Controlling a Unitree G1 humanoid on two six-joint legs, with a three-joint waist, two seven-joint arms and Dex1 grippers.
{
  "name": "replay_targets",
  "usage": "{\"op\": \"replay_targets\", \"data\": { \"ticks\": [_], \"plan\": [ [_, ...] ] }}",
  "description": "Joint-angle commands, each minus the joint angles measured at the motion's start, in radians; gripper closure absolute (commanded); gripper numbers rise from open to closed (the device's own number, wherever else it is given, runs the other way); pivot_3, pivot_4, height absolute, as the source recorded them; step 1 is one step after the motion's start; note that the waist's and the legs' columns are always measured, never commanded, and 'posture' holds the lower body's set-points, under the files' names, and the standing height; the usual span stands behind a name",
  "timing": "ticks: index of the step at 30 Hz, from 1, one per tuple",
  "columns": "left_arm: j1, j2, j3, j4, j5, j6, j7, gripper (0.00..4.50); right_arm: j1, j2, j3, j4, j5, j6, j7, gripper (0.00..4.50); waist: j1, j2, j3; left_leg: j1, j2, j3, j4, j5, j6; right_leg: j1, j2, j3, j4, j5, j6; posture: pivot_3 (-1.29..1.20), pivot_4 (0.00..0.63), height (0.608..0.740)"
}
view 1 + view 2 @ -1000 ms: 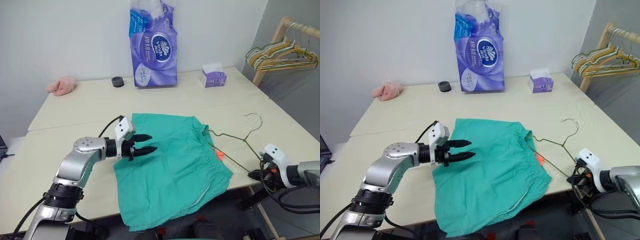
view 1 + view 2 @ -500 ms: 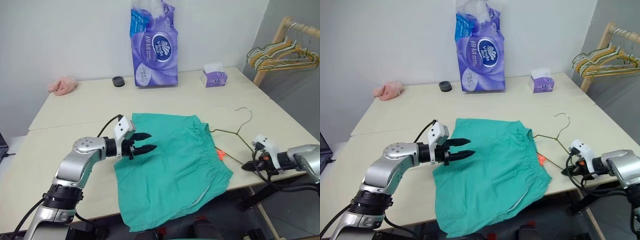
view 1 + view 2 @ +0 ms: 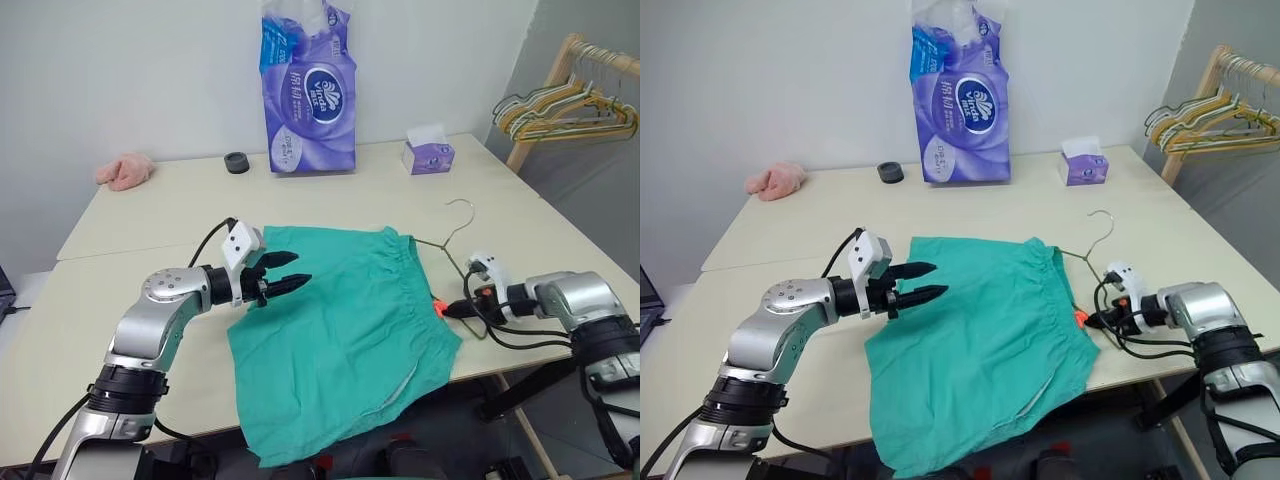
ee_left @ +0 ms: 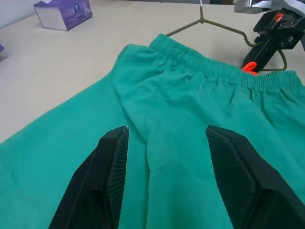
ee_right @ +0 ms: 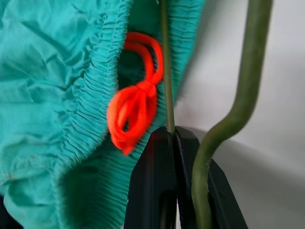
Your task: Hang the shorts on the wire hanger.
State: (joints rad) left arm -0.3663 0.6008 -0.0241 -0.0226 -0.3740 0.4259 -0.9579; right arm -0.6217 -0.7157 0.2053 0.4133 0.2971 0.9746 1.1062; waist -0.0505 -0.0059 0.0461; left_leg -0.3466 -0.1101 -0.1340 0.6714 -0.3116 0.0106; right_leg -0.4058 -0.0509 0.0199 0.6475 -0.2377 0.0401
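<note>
shorts: teal shorts [image 3: 345, 340] lie flat on the near part of the bench [image 3: 150, 215], waistband toward the robot's right, one leg hanging over the near edge.
drawstring: orange-red drawstring [image 5: 135, 114] bunched at the waistband, just beside the right hand's fingertips.
wire hanger: olive wire hanger [image 3: 448, 243] held by the right hand just over the bench, its far end inside the waist opening of the shorts, hook pointing toward the far edge; its lower wire runs along the waistband.
right hand: right hand [image 3: 455, 309] at the near corner of the hanger, fingers pressed together on the thin wire; wrist view shows the wire entering between the closed tips, and the thicker bend of the hanger passing in front of one finger.
left hand: left hand [image 3: 288, 278] hovers over the far left part of the shorts, fingers spread apart, nothing between them.
background: purple tissue pack [image 3: 306, 90], small purple tissue box [image 3: 428, 152], black ring [image 3: 236, 162] and pink cloth lump [image 3: 125, 171] along the far side of the bench.
rack: bunch of hangers [image 3: 560, 105] on a wooden rack, well apart, on the right.
</note>
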Motion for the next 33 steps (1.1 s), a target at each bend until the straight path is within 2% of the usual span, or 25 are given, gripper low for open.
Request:
{"op": "replay_targets", "data": {
  "ticks": [1,3,5,10,14,16,20,26,33],
  "plan": [
    [-0.038,-0.017,0.062,0.011,-0.026,-0.001,0.043,1.79,-0.045,0.008,-0.076,-0.120,0.042,0.005,-0.026,4.50,0.000,0.000,0.000,0.000,0.000,0.000,0.000,0.000,0.000,0.000,0.000,0.000,0.000,0.000,0.000,-0.09,0.013,0.740],
    [-0.047,-0.027,0.075,0.023,-0.029,0.003,0.061,1.79,-0.039,0.010,-0.087,-0.161,0.052,0.016,-0.034,4.50,0.000,0.000,0.000,0.000,0.000,0.000,0.000,0.000,0.000,-0.001,0.000,0.000,0.000,0.000,0.000,-0.09,0.013,0.740],
    [-0.079,-0.043,0.096,0.057,-0.024,-0.014,0.097,1.42,-0.027,0.024,-0.108,-0.243,0.074,0.032,-0.061,4.50,0.000,0.000,0.000,0.000,0.000,-0.001,0.000,0.000,0.000,0.000,0.000,-0.001,0.000,0.000,0.000,-0.10,0.016,0.740],
    [-0.192,-0.063,0.171,0.114,-0.084,-0.003,0.118,0.02,0.037,0.038,-0.086,-0.463,0.083,0.032,-0.112,4.50,0.000,0.000,0.000,-0.001,0.000,-0.002,0.000,0.000,0.000,-0.001,0.000,-0.002,0.000,0.000,0.000,-0.12,0.018,0.740],
    [-0.249,-0.018,0.158,0.123,-0.103,0.020,0.042,0.02,0.057,0.040,-0.068,-0.533,0.093,0.043,-0.123,4.50,-0.005,0.000,0.000,-0.001,0.000,-0.001,0.001,0.000,0.000,-0.001,0.000,-0.001,0.000,0.001,0.001,-0.12,0.018,0.740],
    [-0.254,0.060,0.096,0.097,-0.089,0.002,-0.105,0.02,0.058,0.036,-0.047,-0.571,0.097,0.042,-0.118,4.50,-0.009,0.000,0.000,-0.001,0.000,-0.001,0.002,0.000,0.000,-0.001,0.000,0.000,0.000,0.001,0.001,-0.13,0.018,0.740],
    [-0.303,0.154,-0.004,0.146,-0.004,-0.099,-0.272,0.02,0.072,-0.008,0.025,-0.655,0.070,-0.020,-0.085,4.50,-0.015,0.000,0.000,-0.001,0.000,-0.001,0.002,0.000,0.000,-0.001,0.000,-0.001,0.000,0.000,0.001,-0.13,0.018,0.740],
    [-0.396,0.121,-0.047,0.266,0.079,-0.239,-0.295,0.02,0.093,-0.058,0.095,-0.735,0.047,-0.088,-0.063,4.50,-0.006,0.000,0.000,-0.001,0.000,-0.001,0.004,0.000,0.000,0.000,0.000,-0.002,0.000,0.001,0.001,-0.13,0.018,0.740],
    [-0.335,0.129,-0.119,0.231,0.099,-0.259,-0.416,0.02,0.100,-0.076,0.115,-0.771,0.037,-0.122,-0.062,4.50,-0.014,0.000,0.000,-0.002,0.000,-0.001,0.004,0.000,0.000,-0.001,0.000,-0.001,0.000,0.001,0.001,-0.14,0.017,0.740]
  ]
}}
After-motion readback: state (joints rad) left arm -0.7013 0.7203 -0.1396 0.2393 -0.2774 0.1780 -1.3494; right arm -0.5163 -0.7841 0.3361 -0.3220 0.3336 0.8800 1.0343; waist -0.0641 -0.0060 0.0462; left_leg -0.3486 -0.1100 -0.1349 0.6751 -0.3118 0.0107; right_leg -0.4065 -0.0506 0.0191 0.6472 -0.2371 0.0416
